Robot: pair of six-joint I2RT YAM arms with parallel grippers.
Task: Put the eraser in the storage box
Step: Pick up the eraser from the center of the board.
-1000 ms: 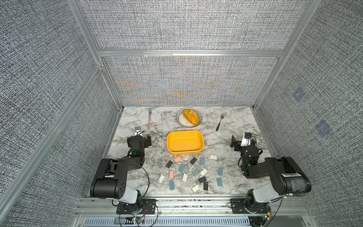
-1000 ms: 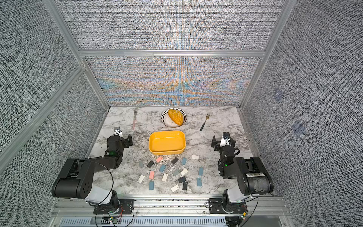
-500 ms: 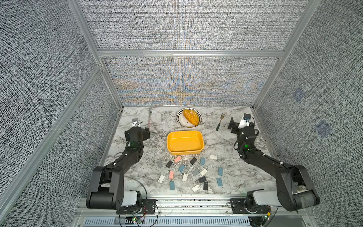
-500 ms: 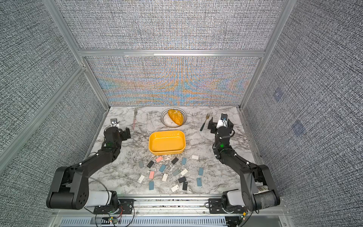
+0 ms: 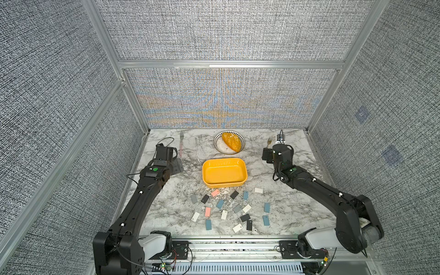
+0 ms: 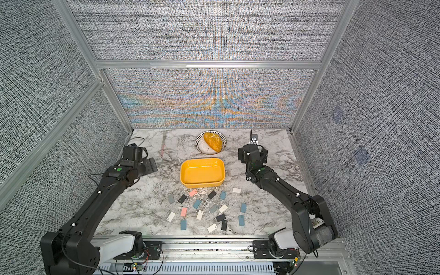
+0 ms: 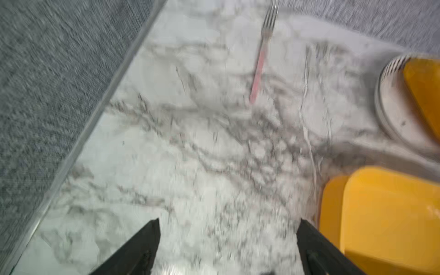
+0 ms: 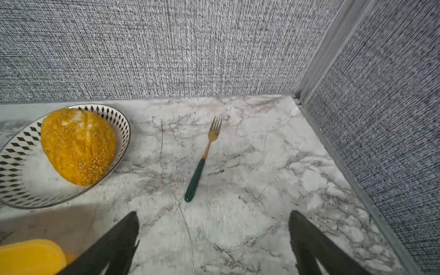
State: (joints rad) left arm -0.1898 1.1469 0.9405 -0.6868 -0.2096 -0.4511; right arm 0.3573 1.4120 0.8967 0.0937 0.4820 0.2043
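Both your arms have swung out from their tucked pose: the left gripper [image 7: 228, 222] and right gripper [image 8: 213, 214] now hang wide and empty over the far bench [image 5: 166, 209]. The storage box [image 5: 223, 172] lies empty between them. The erasers [image 5: 207, 211] lie scattered behind both, so nothing is picked yet.

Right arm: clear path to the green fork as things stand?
Likely yes. The right gripper is open and points at the green fork, which lies flat on the bare table just ahead, with nothing between them. The plate sits off to one side, clear of the path.
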